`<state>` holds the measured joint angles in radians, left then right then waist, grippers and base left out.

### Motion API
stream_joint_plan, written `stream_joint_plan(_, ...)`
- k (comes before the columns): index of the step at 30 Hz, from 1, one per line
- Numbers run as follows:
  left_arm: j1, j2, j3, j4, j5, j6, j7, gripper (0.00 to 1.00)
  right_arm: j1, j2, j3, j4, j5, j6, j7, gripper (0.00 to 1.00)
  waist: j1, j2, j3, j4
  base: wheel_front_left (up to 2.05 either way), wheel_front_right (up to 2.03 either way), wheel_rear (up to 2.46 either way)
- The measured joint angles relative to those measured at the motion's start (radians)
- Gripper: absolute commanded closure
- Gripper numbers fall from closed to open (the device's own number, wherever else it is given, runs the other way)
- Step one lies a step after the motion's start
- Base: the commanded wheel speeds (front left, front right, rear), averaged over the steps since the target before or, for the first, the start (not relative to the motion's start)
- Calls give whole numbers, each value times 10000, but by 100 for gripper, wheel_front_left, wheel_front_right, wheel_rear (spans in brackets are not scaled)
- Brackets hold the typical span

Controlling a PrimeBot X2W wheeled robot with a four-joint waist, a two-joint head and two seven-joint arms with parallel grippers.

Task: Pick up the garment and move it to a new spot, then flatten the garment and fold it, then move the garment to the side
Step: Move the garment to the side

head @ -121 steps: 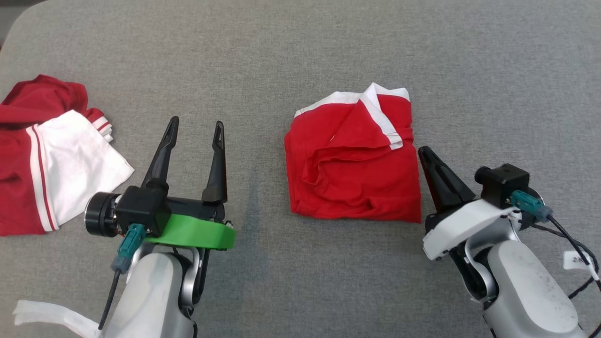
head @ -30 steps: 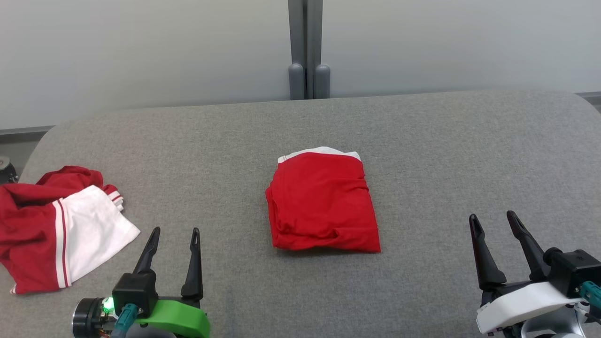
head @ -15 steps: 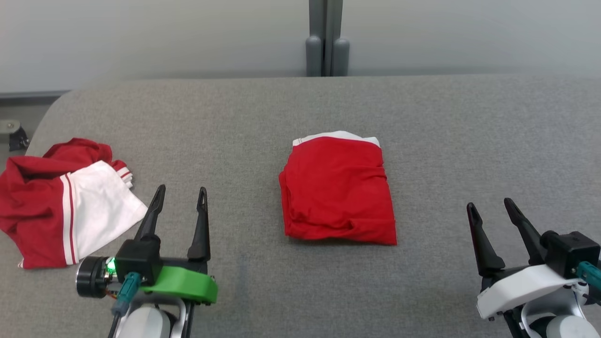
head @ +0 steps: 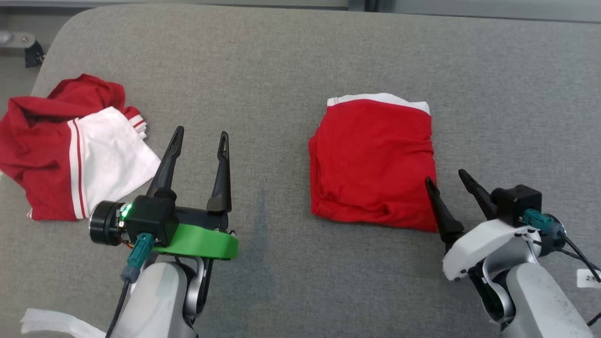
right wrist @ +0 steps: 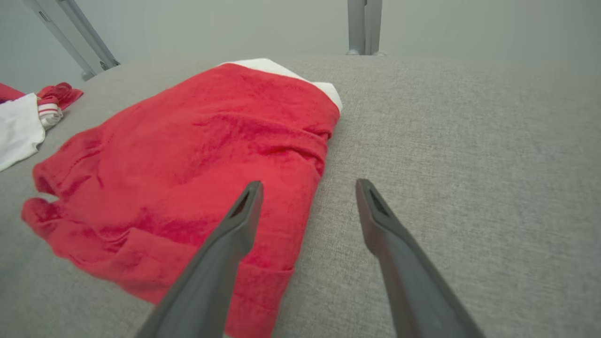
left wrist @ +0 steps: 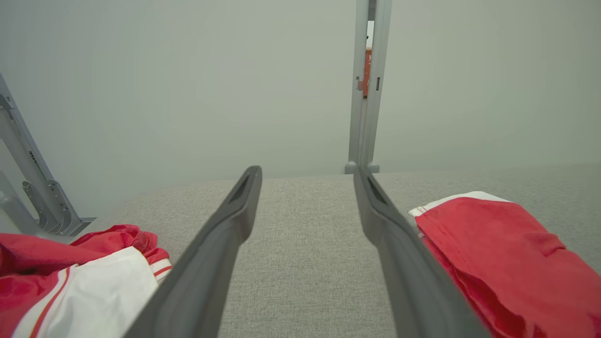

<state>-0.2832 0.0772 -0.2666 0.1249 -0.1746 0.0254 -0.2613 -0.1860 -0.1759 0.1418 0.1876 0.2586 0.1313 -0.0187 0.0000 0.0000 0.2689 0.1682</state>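
The red garment (head: pixel 373 162) lies folded in a neat block on the grey table (head: pixel 281 56), a little right of the middle of the head view. A thin white edge peeks out along its top side. The red cloth has a few soft wrinkles near its bottom edge.

The right gripper (head: pixel 444 175) is at the lower right of the head view, just beside the bottom right corner of the garment. Its two dark fingers are spread apart and hold nothing. In the right wrist view, one finger sits over the red edge of the garment and the other sits over the bare grey table. It is hard to tell if the finger touches the cloth.

The left gripper (head: pixel 201 134) is at the lower left of the head view, with its fingers pointing up the frame. They are spread wide too, with nothing between them but bare table.

At the far left of the head view lies a second piece of clothing (head: pixel 70 150), red and white with thin stripes. It is bunched up, well apart from the folded garment.

In the left wrist view a grey post (left wrist: pixel 366 94) stands behind the table.
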Motion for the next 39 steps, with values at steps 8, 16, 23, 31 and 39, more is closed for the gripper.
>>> stream_joint_plan(8, -145, -115, 50, -102, 82, -33, -10, 0, -1003, 128, 247, 1967, 362, 0, -88, 43, 0, 0, 583, 479, 0, 0, 0)
stream_joint_plan(16, -128, -169, 215, -192, 142, -96, -12, 0, -1472, 29, 968, 2424, 863, 6, -527, 100, 0, 0, 639, 253, 0, 0, 0)
stream_joint_plan(23, -93, 10, 349, -391, 412, -155, -12, 0, -1857, -320, 1595, 2585, 1197, 10, -993, 100, 0, 0, 661, -487, 0, 0, 0)
stream_joint_plan(31, -454, 150, 63, -888, 663, -263, 59, 0, -2821, -1889, 1975, 3214, 1889, 6, -1179, 100, 0, 0, 925, -1720, 0, 0, 0)
stream_joint_plan(39, -1064, 529, -245, -1542, 984, -533, 508, 0, -4620, -3327, 2247, 4520, 2508, 6, -1432, 100, 0, 0, 1752, -2850, 0, 0, 0)
